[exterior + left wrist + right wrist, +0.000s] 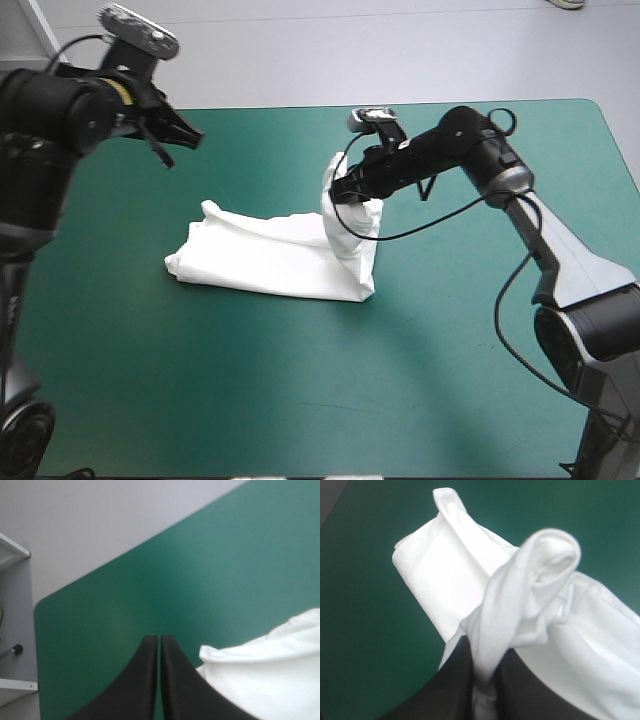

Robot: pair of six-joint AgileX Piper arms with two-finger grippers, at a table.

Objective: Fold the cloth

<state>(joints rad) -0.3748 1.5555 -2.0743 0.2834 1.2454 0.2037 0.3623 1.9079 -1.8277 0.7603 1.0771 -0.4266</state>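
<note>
High view places the T-shirt [265, 258] near the middle of the teal-green bench [300, 390]. It is a folded white bundle lying flat, with its right end raised into a standing peak. The right gripper [345, 186] holds that peak, all but closed on the fabric. In the right wrist view a twisted roll of cloth rises from between the black fingers [455, 685] and covers their tips, so the exact hold is hard to make out. The left gripper [186, 138] hangs above the far left part of the bench, apart from the T-shirt, pressed together into one point with nothing between. Its wrist view catches only one corner of the bundle, cut off beside the gripper. Sleeves and collar cannot be told apart in any view.
</note>
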